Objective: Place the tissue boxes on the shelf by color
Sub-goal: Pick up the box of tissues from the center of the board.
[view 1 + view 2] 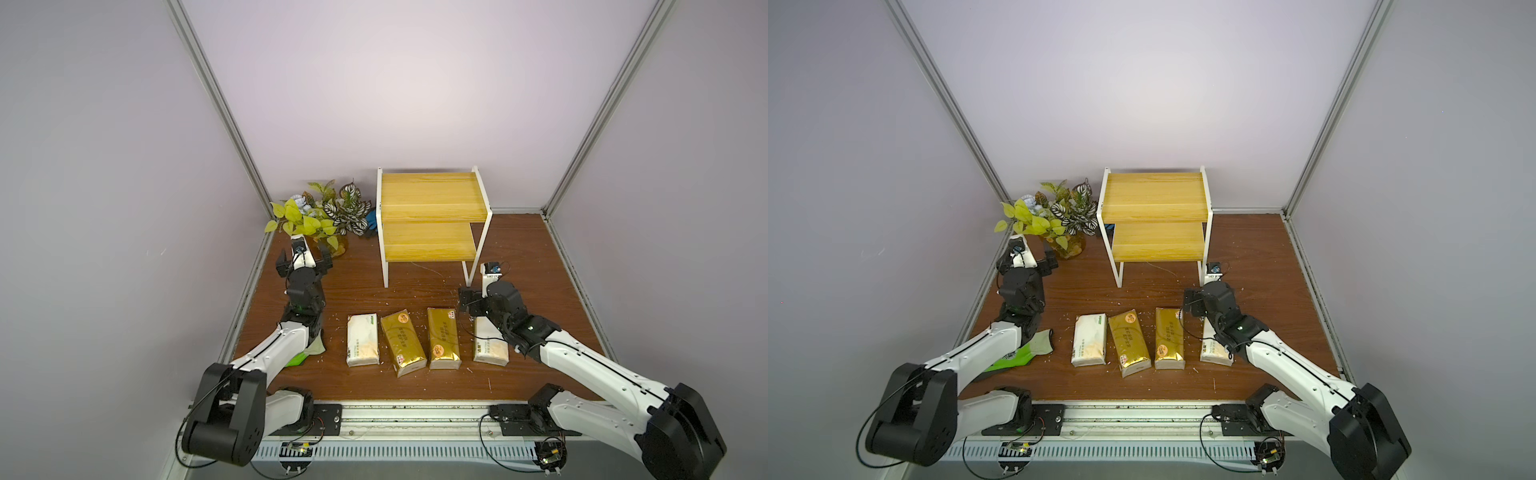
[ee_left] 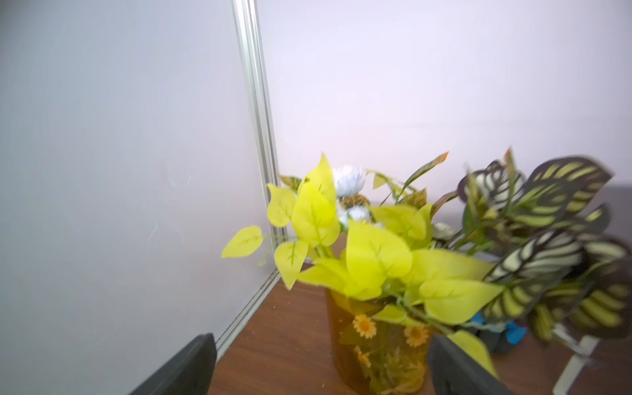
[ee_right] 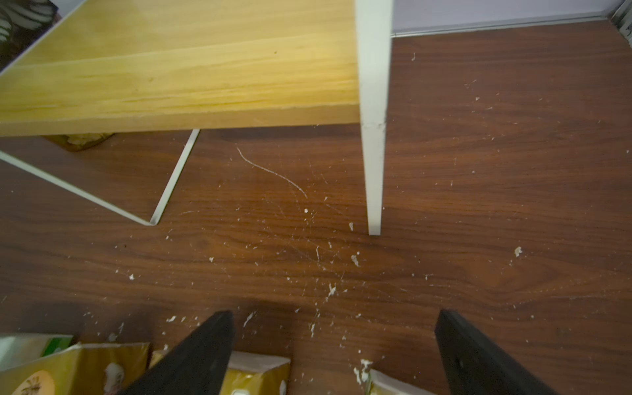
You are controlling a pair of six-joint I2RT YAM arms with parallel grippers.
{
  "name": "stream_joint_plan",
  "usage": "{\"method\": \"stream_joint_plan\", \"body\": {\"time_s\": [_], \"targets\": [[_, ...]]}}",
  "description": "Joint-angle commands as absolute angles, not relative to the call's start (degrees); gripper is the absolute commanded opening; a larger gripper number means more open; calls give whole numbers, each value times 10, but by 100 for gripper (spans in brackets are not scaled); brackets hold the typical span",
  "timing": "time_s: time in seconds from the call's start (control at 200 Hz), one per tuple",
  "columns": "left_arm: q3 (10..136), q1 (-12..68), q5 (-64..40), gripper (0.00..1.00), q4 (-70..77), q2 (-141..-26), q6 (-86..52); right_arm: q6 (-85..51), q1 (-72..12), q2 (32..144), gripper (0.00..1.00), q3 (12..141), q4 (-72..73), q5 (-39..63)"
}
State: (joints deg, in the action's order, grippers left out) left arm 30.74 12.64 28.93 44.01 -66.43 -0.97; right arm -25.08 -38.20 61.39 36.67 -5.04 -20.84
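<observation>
Right wrist view shows the right gripper [image 3: 333,316] with its jaws spread wide and nothing between them, hanging over bare table [image 3: 478,205] just in front of the shelf [image 3: 205,85]. In both top views the four packs lie side by side in a row near the table's front edge. The right white pack [image 1: 492,349] is nearest the right edge, then come the straight gold pack [image 1: 444,338], the skewed gold pack [image 1: 403,343] and the left white pack [image 1: 363,340]. Each pack's long axis runs from the front edge toward the shelf, a short end facing it; only the skewed gold pack is turned a little off that line. The right white pack lies below and behind the open jaws, toward the front edge, with the right wrist covering its far end. The jaws open from side to side, across the pack's short width, so I judge a pull back and a descent would seat them on it. The left gripper [image 1: 304,266], also open and empty, faces the plant [image 1: 320,212] near the far left corner, well apart from the row. The right arm is the nearer one.
</observation>
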Motion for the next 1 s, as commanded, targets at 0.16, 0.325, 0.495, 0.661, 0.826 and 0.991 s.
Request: {"method": "stream_joint_plan", "body": {"time_s": [0.16, 0.325, 0.495, 0.661, 0.826, 0.991], "targets": [[348, 326, 393, 100, 160, -615, -156, -376, -470, 646, 99, 466, -278, -264], [385, 416, 410, 100, 69, -656, -179, -439, -525, 656, 99, 491, -320, -240], [390, 417, 388, 100, 28, -653, -210, -477, -571, 681, 99, 502, -340, -200], [404, 417, 385, 100, -17, -662, -216, -494, -610, 717, 99, 522, -364, -162], [391, 417, 372, 100, -19, -657, -206, -505, -640, 725, 99, 531, -364, -144], [389, 416, 355, 100, -28, -656, -200, -536, -648, 719, 99, 514, -368, -150]]}}
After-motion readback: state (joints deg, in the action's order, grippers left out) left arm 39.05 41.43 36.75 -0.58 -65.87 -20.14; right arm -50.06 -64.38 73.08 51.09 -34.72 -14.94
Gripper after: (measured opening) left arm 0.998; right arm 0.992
